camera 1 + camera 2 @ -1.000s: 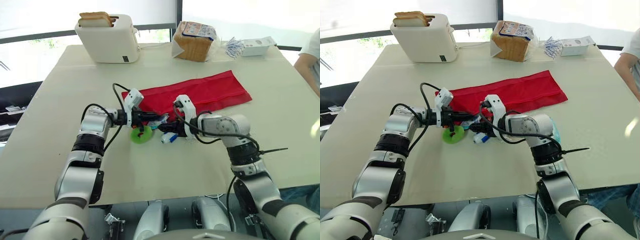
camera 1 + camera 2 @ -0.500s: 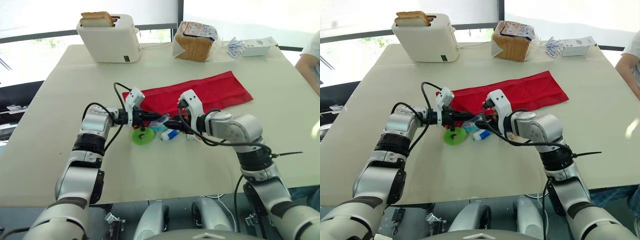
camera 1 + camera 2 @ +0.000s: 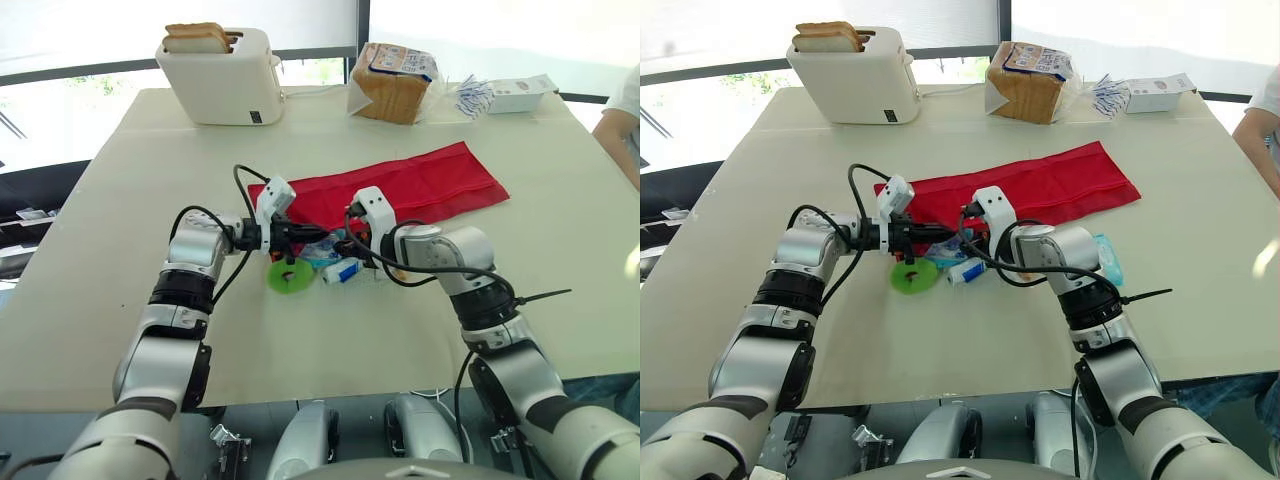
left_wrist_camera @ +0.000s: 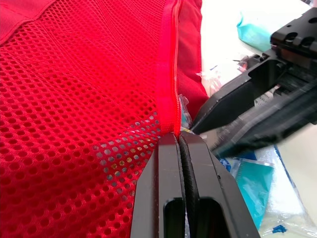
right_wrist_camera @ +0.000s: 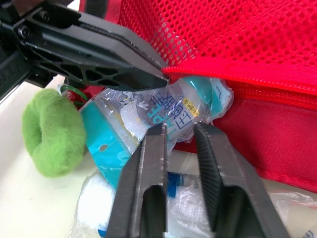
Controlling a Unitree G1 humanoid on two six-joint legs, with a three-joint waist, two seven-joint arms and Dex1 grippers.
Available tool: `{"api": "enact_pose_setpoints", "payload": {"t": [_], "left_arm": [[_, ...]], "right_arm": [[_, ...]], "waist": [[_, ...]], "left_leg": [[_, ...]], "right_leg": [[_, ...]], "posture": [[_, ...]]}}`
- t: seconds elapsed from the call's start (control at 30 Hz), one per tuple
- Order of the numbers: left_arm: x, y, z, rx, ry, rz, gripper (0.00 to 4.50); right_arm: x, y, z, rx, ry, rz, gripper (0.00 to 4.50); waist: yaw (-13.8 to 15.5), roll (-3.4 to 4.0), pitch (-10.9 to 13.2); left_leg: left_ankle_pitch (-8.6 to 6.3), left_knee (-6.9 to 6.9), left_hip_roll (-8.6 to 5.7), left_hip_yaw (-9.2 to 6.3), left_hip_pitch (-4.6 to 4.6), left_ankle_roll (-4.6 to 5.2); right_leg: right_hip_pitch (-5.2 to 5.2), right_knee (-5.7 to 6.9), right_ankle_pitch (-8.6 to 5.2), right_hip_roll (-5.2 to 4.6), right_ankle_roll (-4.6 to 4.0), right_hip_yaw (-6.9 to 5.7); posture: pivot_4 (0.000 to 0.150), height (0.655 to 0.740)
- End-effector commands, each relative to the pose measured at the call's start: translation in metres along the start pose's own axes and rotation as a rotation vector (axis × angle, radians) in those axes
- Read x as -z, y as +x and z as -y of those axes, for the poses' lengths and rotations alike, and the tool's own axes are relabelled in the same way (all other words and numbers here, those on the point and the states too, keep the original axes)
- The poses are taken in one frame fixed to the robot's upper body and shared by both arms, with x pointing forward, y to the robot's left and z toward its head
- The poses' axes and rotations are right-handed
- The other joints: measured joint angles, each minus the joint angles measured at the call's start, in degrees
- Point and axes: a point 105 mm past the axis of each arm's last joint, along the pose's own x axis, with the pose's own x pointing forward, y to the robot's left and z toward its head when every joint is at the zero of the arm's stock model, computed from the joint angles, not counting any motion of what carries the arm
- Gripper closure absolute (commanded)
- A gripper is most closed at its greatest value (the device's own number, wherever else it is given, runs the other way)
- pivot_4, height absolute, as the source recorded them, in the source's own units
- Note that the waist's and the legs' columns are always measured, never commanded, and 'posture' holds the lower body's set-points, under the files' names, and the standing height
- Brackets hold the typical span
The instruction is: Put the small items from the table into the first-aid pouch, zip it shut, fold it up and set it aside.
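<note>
Your left gripper [image 4: 180, 139] pinches the red pouch [image 4: 74, 99] edge; your right gripper [image 5: 179, 128] nips a clear packet [image 5: 148, 111], green ring [image 5: 39, 148] beside it.

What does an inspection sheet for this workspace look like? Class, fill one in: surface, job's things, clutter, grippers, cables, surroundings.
Surface: beige table, flat; the job's things sit near its middle.
Job's things: red pouch lies unfolded, its mesh pocket edge lifted; wrapped packet at the pocket mouth; green ring and small packets on the table beside it; teal packet by the right arm.
Clutter: toaster holding bread slices, bagged loaf and white box at the far edge.
Grippers: left gripper shut on the pouch's pocket edge; right gripper at the wrapped packet.
Cables: black cables loop over both wrists.
Surroundings: windows behind; a person's arm at the table's right edge.
</note>
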Motion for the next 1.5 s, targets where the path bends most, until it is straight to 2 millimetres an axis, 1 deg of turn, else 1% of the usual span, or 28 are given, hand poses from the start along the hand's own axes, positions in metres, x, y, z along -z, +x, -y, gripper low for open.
{"api": "enact_pose_setpoints", "payload": {"t": [0.03,0.17,0.23,0.27,0.3,0.37,0.4,0.43,0.53,0.63,0.77,0.9,1.07,1.17,1.23,1.27,1.3,1.33,1.37,1.47,1.5], "left_arm": [[-0.008,-0.003,0.004,0.01,0.027,0.027,4.5],[-0.007,-0.003,0.004,0.009,0.026,0.028,4.5],[-0.007,-0.003,0.004,0.009,0.027,0.028,4.5],[-0.007,-0.003,0.003,0.007,0.027,0.028,4.5],[-0.007,-0.003,0.003,0.007,0.027,0.028,4.5],[-0.007,-0.003,0.003,0.005,0.028,0.028,4.5],[-0.007,-0.003,0.003,0.004,0.027,0.028,4.5],[-0.007,-0.004,0.002,0.004,0.027,0.027,4.5],[-0.006,-0.004,0.002,0.003,0.026,0.027,4.5],[-0.005,-0.004,0.002,0.004,0.025,0.025,4.5],[-0.005,-0.003,0.003,0.006,0.025,0.026,4.5],[-0.005,-0.003,0.004,0.011,0.026,0.028,4.5],[-0.006,-0.003,0.006,0.016,0.027,0.032,4.5],[-0.006,-0.003,0.007,0.018,0.029,0.033,4.5],[-0.006,-0.003,0.008,0.02,0.029,0.033,4.5],[-0.005,-0.003,0.008,0.021,0.029,0.033,4.5],[-0.005,-0.003,0.008,0.022,0.029,0.033,4.5],[-0.005,-0.002,0.009,0.024,0.029,0.033,4.5],[-0.005,-0.002,0.009,0.026,0.029,0.033,4.5],[-0.005,-0.002,0.011,0.035,0.029,0.031,4.5],[-0.004,-0.002,0.013,0.042,0.028,0.031,4.5]], "right_arm": [[-0.006,-0.007,-0.002,-0.016,0.015,0.024,3.41],[-0.005,-0.009,-0.005,-0.06,0.078,0.024,3.41],[-0.004,-0.014,-0.007,-0.088,0.099,0.028,3.41],[0.0,-0.018,-0.009,-0.117,0.08,0.014,3.41],[0.004,-0.022,-0.011,-0.136,0.063,0.0,2.92],[0.008,-0.027,-0.01,-0.13,0.055,-0.009,2.37],[0.01,-0.03,-0.007,-0.117,0.057,-0.01,1.95],[0.012,-0.032,-0.006,-0.11,0.056,-0.013,1.74],[0.015,-0.041,-0.005,-0.112,0.044,-0.021,1.74],[0.007,-0.04,-0.004,-0.117,0.104,0.022,1.74],[-0.001,-0.026,-0.001,-0.083,0.161,0.042,1.74],[0.002,-0.017,0.001,-0.057,0.176,0.028,1.74],[0.001,-0.004,-0.009,-0.092,0.205,0.024,1.74],[-0.002,-0.001,-0.012,-0.101,0.221,0.036,1.74],[-0.003,0.0,-0.012,-0.1,0.224,0.038,2.13],[-0.003,0.001,-0.011,-0.097,0.222,0.037,2.13],[-0.003,0.001,-0.01,-0.091,0.22,0.037,2.65],[-0.003,0.002,-0.009,-0.085,0.216,0.037,2.85],[-0.004,0.002,-0.007,-0.077,0.215,0.041,3.33],[-0.008,0.003,-0.004,-0.062,0.216,0.056,4.42],[-0.01,0.004,-0.003,-0.058,0.211,0.061,4.48]], "waist": [[0.0,0.0,0.0],[0.0,0.0,0.0],[0.1,0.0,0.0],[0.1,0.0,0.0],[0.2,0.0,0.0],[0.3,0.0,0.0],[0.3,0.0,0.0],[0.3,0.0,0.0],[0.7,0.0,0.0],[0.9,0.0,0.0],[0.9,0.0,0.0],[0.9,0.0,0.0],[0.8,0.0,0.0],[0.8,0.0,0.0],[0.8,0.0,0.0],[0.9,0.0,0.0],[0.8,0.0,0.0],[0.8,0.0,0.0],[0.8,0.0,0.0],[0.9,0.0,0.0],[0.9,0.0,0.0]], "left_leg": [[0.0,0.0,0.0,0.0,0.0,0.0],[0.0,0.0,0.0,0.0,0.0,0.0],[0.0,0.0,0.0,0.0,0.0,0.0],[0.0,0.0,0.0,0.0,0.0,0.0],[0.0,0.0,0.0,0.0,-0.01,0.0],[0.0,0.0,-0.01,0.0,-0.01,0.0],[0.0,0.0,-0.01,0.0,-0.01,0.0],[0.0,0.0,-0.01,0.0,-0.01,0.0],[0.0,0.01,-0.01,0.0,-0.01,0.01],[0.0,0.04,-0.01,0.01,-0.01,0.01],[0.0,0.04,-0.01,0.02,-0.01,0.01],[0.0,0.03,-0.01,0.01,-0.01,0.01],[0.0,0.03,-0.02,0.01,0.0,0.01],[0.0,0.03,-0.01,0.01,0.0,0.0],[0.0,0.03,-0.01,0.01,0.0,0.0],[0.0,0.03,-0.01,0.01,0.0,0.0],[0.0,0.03,-0.01,0.01,0.0,0.0],[0.0,0.03,-0.02,0.01,0.0,0.0],[0.0,0.03,-0.01,0.01,0.0,0.0],[0.0,0.03,-0.02,0.01,0.0,0.0],[0.0,0.03,-0.02,0.01,0.01,0.0]], "right_leg": [[0.0,0.0,0.0,0.0,0.0,0.0],[0.0,0.0,0.0,0.0,0.0,0.0],[0.0,0.0,0.0,0.0,0.0,0.0],[0.0,0.0,0.0,0.0,0.0,0.0],[0.0,-0.01,0.0,-0.01,0.0,0.0],[0.01,-0.02,0.0,-0.02,0.0,0.0],[0.01,-0.02,0.0,-0.01,0.0,0.0],[0.01,-0.01,0.0,-0.02,0.0,0.0],[0.01,-0.01,0.0,-0.02,0.0,0.0],[0.02,-0.02,0.0,-0.02,0.0,0.01],[0.01,0.0,0.0,-0.02,0.0,0.01],[0.01,0.0,0.0,-0.02,0.0,0.0],[0.01,0.01,0.0,-0.02,0.0,0.0],[0.01,0.0,0.0,-0.02,0.0,0.0],[0.01,0.0,0.0,-0.02,0.0,0.0],[0.01,0.0,0.0,-0.02,0.0,0.0],[0.01,0.0,0.0,-0.02,0.0,0.0],[0.01,0.0,0.0,-0.02,0.0,0.0],[0.01,0.0,0.0,-0.02,0.0,0.0],[0.03,0.0,0.0,-0.02,0.0,0.0],[0.03,0.0,0.0,-0.03,0.0,0.0]], "posture": [[0.15,0.74],[0.15,0.74],[0.15,0.74],[0.15,0.74],[0.15,0.74],[0.15,0.74],[0.15,0.74],[0.15,0.74],[0.15,0.74],[0.15,0.74],[0.15,0.74],[0.15,0.74],[0.15,0.74],[0.15,0.74],[0.15,0.74],[0.15,0.74],[0.15,0.74],[0.15,0.74],[0.15,0.74],[0.15,0.74],[0.15,0.74]]}}
